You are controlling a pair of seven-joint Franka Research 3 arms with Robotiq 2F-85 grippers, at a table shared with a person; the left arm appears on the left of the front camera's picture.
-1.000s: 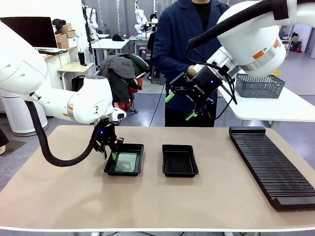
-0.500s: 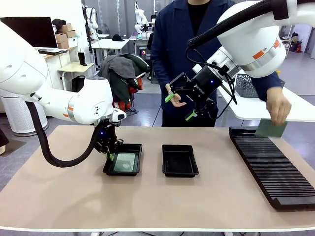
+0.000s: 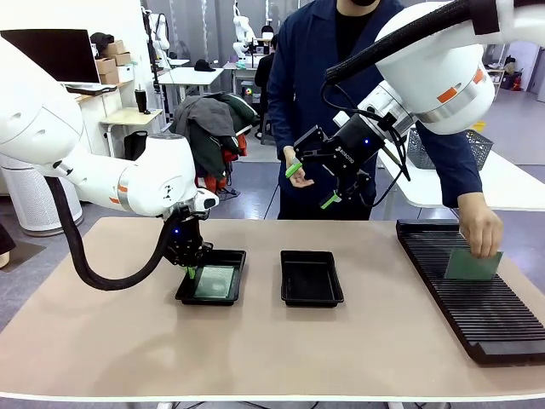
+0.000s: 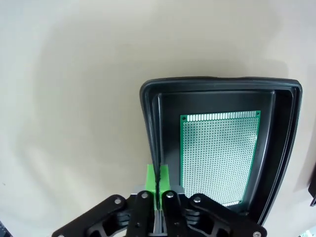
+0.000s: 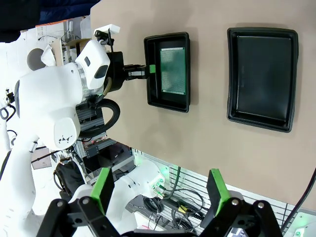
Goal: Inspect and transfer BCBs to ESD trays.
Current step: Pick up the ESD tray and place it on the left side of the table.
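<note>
The tan table is lying beneath both grippers. A long black slotted rack is sitting far out to the right of the right gripper and lower than it. A person's hand is holding one BCB upright, with its lower edge down at the rack's slots, well apart from either gripper. Two ESD trays are resting side by side. The left tray is at the left gripper. The right tray, bare inside, is lying just past it, below the right gripper. The left gripper is pointing down, its green pads pressed together on the left tray's outer side wall and clamping the rim between them. A second BCB is lying flat on that tray's floor, just beside the clamped pads and not touching them. The right gripper is hanging high above the table, its fingers spread wide apart and holding nothing.
</note>
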